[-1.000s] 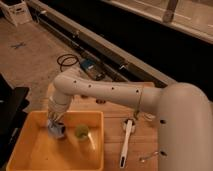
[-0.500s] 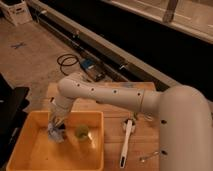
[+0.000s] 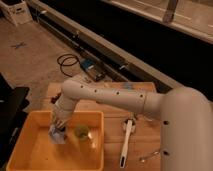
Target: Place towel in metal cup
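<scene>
The pale blue-grey towel (image 3: 56, 136) hangs bunched inside the yellow bin (image 3: 30, 155), near its back wall. My gripper (image 3: 58, 126) is right above the towel and touching its top, at the end of the white arm that reaches down from the right. A light green cup (image 3: 81, 132) stands in the bin just to the right of the towel. The metal cup is hidden; I cannot tell whether it sits under the towel.
The bin rests on the left part of a wooden table (image 3: 115, 120). A white long-handled brush (image 3: 126, 142) and a spoon (image 3: 149, 157) lie to its right. On the floor behind are a blue device (image 3: 90, 67), a cable (image 3: 67, 61) and a white box (image 3: 15, 10).
The gripper with the towel has sunk a little lower into the bin, and the arm's forearm has swung slightly right. The green cup has stayed put.
</scene>
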Tool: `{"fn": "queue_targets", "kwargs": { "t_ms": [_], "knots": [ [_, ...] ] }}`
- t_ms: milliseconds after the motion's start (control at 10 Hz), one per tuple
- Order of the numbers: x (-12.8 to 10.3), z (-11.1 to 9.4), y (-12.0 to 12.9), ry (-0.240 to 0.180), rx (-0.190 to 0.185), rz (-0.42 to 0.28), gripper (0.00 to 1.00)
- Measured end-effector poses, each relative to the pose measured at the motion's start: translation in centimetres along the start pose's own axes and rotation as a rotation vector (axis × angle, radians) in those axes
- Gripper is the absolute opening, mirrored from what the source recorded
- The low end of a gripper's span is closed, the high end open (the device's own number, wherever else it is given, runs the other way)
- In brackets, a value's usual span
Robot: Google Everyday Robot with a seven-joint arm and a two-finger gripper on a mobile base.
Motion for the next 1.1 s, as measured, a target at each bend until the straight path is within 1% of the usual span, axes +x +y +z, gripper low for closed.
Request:
{"fn": "queue_targets", "kwargs": {
  "t_ms": [300,400,500,700,800,900,1000,1100],
  "knots": [
    [0.5,-0.2,-0.2,0.013,-0.002,0.0,0.77],
    [0.6,-0.4,-0.4,0.023,-0.005,-0.004,0.77],
    [0.6,-1.4,-0.8,0.049,-0.006,-0.011,0.77],
    [0.6,-3.7,-1.3,0.108,-0.005,-0.014,0.77],
    [0.6,-6.0,-1.3,0.16,0.001,-0.008,0.77],
    [0.9,-8.6,-0.6,0.216,0.011,0.005,0.77],
    [1.3,-10.3,0.1,0.249,0.019,0.019,0.77],
    [1.4,-11.1,0.4,0.268,0.023,0.024,0.77]
  ]
}}
